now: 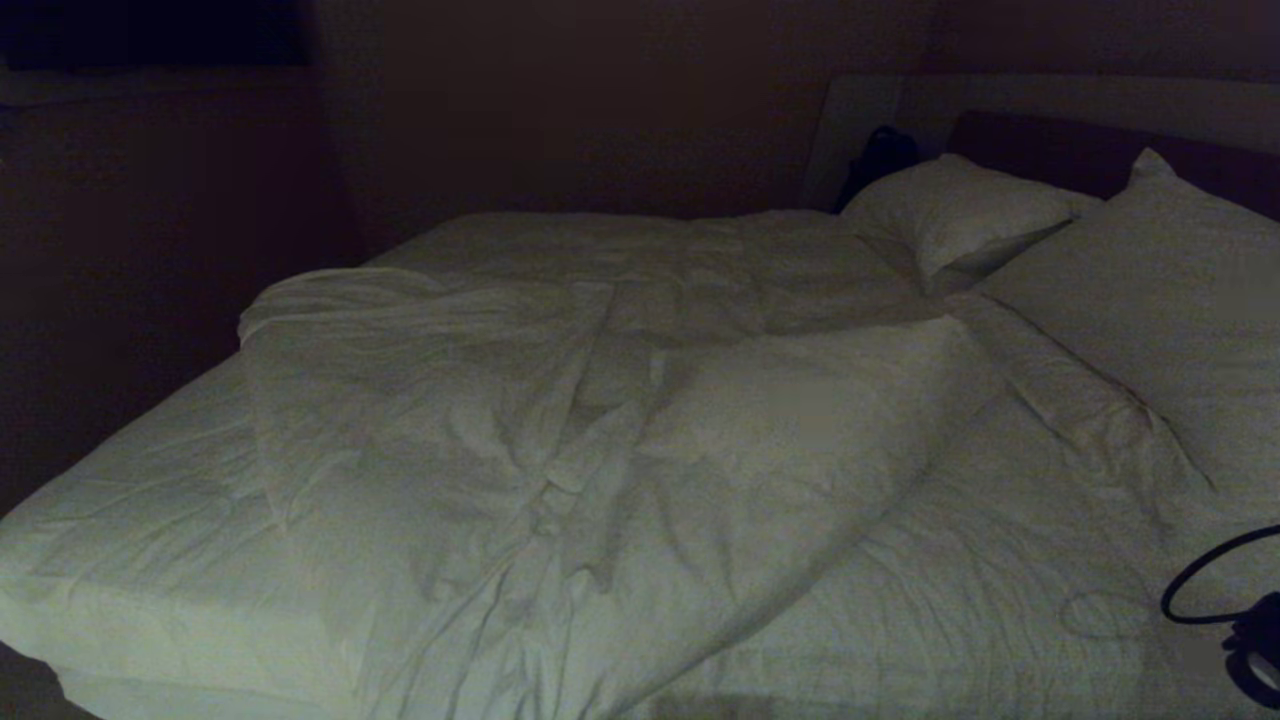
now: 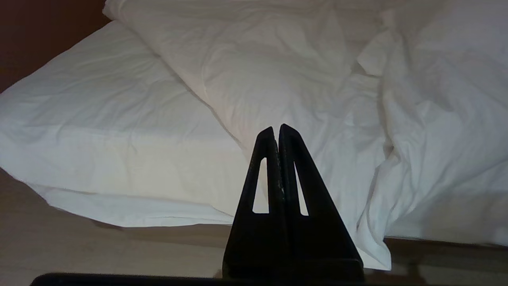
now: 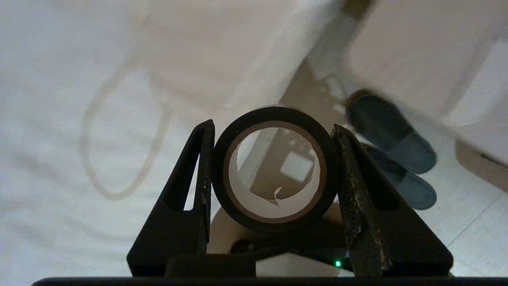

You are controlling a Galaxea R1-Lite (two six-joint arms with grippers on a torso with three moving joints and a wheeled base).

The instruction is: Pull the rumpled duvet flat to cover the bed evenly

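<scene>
duvet (image 1: 560,440) bunched across bed (image 1: 120,540) middle, foot corner bare | left gripper (image 2: 276,131) jaws pressed together, off bed edge | right gripper (image 3: 274,167) jaws pinching tape roll (image 3: 273,169) (occupied) | risk: cannot grasp duvet, roll may drop

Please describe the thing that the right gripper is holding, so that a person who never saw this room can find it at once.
Start from the bed and go to its near right edge, where the right gripper hangs above the sheet and the floor. Between its fingers sits a roll of tape. It is a dark ring with a hollow brown core, unlike the soft white duvet.
</scene>
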